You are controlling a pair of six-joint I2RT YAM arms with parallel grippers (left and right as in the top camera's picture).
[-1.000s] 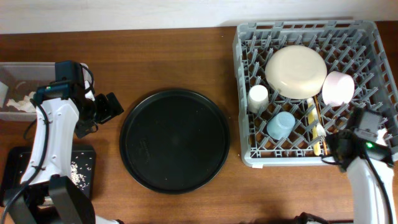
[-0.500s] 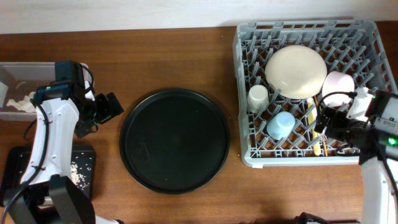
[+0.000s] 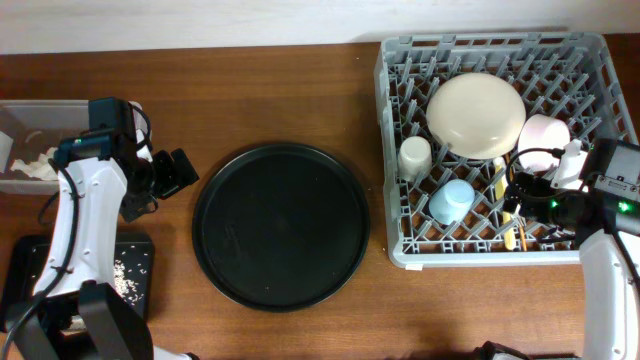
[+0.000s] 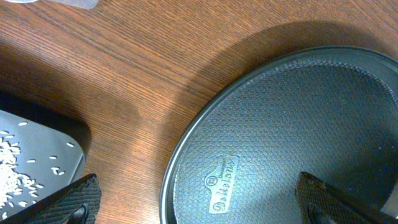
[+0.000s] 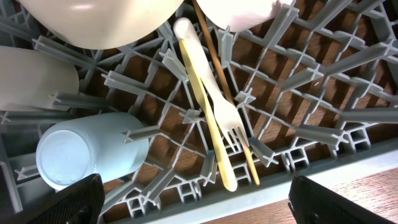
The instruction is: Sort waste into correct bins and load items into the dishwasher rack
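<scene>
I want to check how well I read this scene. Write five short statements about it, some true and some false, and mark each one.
1. The big round tray has nothing on it. True.
2. The blue cup stands on the table. False: it is inside the rack, near the white cup.
3. The fork and the knife lie side by side in the rack. True.
4. The rice is in the clear tub. False: it is in the flat black tray.
5. The right end effector grips the fork. False: it is open over the rack and holds nothing.
</scene>
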